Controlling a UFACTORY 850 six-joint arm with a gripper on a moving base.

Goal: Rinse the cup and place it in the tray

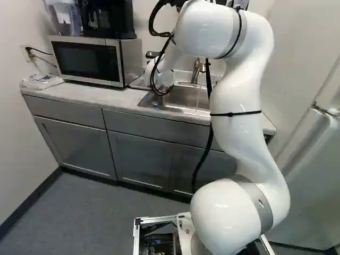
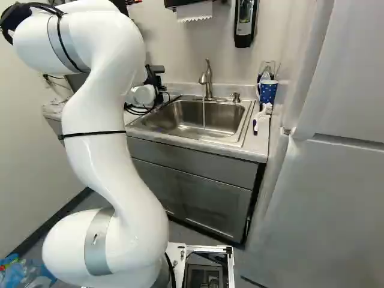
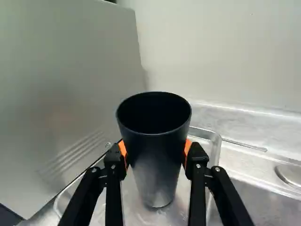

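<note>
"Where's the cup?"

"The cup (image 3: 155, 155) is black and upright in the wrist view; the claw (image 2: 158, 79) is clamped on it, orange pads (image 3: 123, 149) pressed to its two sides; the claw itself is only partly seen in the right base view, just left of upper centre."

"And the tray?"

"The tray (image 3: 219, 148) is under the cup, its rim showing around and beyond it; I can't tell whether the cup's base touches it; a grey panel (image 3: 70, 94) rises beside the tray."

"What about the sink?"

"The sink (image 2: 201, 133) is in the upper middle of the right base view, set in the counter (image 2: 259, 143); the tap (image 2: 207, 81) stands behind the basin, a thin stream of water (image 2: 203, 114) falling from it; a spotted blue mug (image 2: 269, 91) and a brush (image 2: 264, 112) are to its right."

"Anything farther out?"

"The microwave (image 1: 87, 59) is at the upper left of the left base view; a black machine (image 1: 111, 18) sits on it, and a plastic bag (image 1: 41, 81) lies to its left; a dispenser (image 2: 244, 23) hangs on the wall, top right of centre in the right base view; paper (image 2: 195, 11) hangs left of that."
</note>
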